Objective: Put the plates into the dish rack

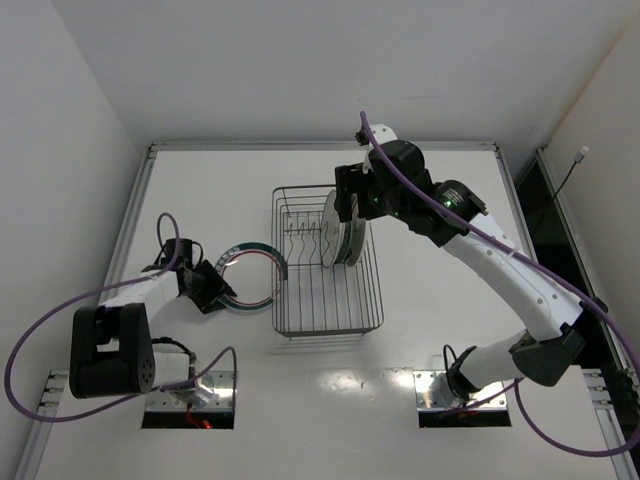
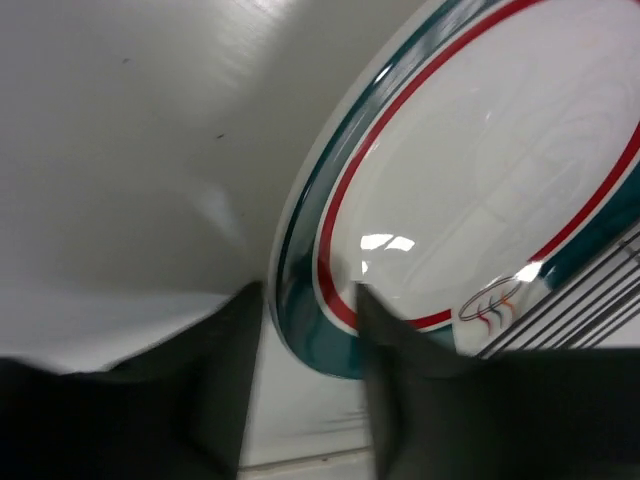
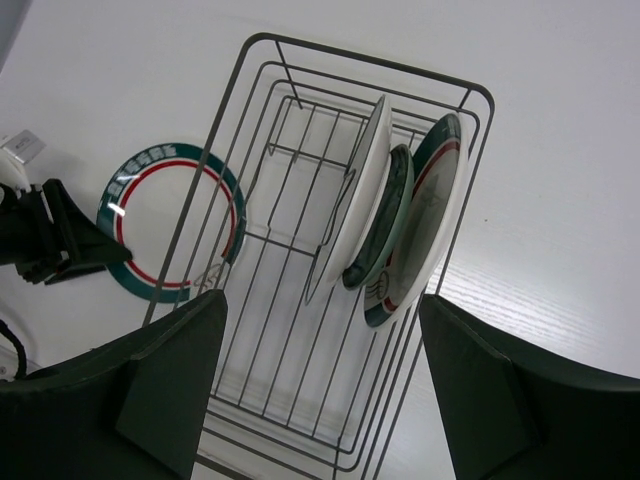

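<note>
Left pincer (image 2: 308, 292) first: fingers part-spread, straddling the near rim of the last green-rimmed plate (image 2: 470, 180). The rim sat in the gap btwn them, but I couldn't tell if the pads were biting or just bracketing it. That plate lay face-up on the table (image 2: 120, 150), hard by the left wall of the dish rack (image 1: 330, 330); touching or not, I couldn't say. My read on handling: glazed ceramic by the look, so stiff, slick and chippy, w/ some heft hanging off a one-edge grip. The rim was the only place to take it, pinched deep across the green band so it wouldn't swing or slide out. It's round, so no long axis; its flat face pointed up, and it'd need tipping onto its edge to drop btwn prongs. The rack's long axis ran away from the arm bases. Three plates were in already, at the far right end: white plate (image 3: 365, 190), teal plate (image 3: 385, 235) and another green-rimmed one (image 3: 430, 220), all on edge, leaning, faces turned sideways along the rack's length. Right pincer (image 3: 322, 300) hung over that end, jaws wide, nothing in them.
</note>
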Robot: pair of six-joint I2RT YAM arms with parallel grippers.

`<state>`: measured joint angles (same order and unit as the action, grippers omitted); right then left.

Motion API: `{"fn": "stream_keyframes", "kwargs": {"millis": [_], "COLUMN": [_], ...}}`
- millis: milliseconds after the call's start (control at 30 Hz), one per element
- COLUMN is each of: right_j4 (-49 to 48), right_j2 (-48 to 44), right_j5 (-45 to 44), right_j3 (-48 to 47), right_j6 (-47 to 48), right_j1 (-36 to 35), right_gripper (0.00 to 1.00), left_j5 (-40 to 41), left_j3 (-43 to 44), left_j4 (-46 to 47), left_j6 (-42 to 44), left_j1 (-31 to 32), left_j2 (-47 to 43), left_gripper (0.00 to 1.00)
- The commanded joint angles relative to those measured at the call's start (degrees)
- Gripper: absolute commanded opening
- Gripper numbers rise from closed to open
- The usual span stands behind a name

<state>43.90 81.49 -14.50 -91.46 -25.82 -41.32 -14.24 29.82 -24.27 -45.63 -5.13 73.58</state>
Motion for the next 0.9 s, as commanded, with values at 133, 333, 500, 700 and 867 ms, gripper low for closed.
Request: {"fn": "stream_keyframes", "kwargs": {"millis": [133,333,500,700,867], "right_j4": [-0.3,-0.3,-3.1,-9.4,-21.7], "right_j2": [-1.3,-0.8,-0.8,-0.3,2.7], "right_j5": [-0.4,1.0,5.2,18.1,37.3], "right_j3": [-2.1,-1.5,1.9,6.3,13.0], "right_j6": [0.3,0.3,-0.8,-0.8,-6.2], "right_j1": [0.4,0.4,1.0,2.9,5.6], "right_gripper": [0.75,0.75,0.75,0.84,0.90], "left_j5": [-0.8,1.1,1.1,-5.7,-15.6], "left_j3": [4.9,12.9,16.5,18.9,19.4], "left_j4": [1.9,-0.1,-0.1,3.0,7.5], "left_j6": [1.7,2.2,2.2,1.3,-3.1], "left_j1": [-2.5,-4.3,-5.4,-7.3,-8.7], "left_j2": [2.6,-0.5,-9.5,-17.1,-19.6], "left_gripper": [0.00,0.00,0.00,0.00,0.00]}}
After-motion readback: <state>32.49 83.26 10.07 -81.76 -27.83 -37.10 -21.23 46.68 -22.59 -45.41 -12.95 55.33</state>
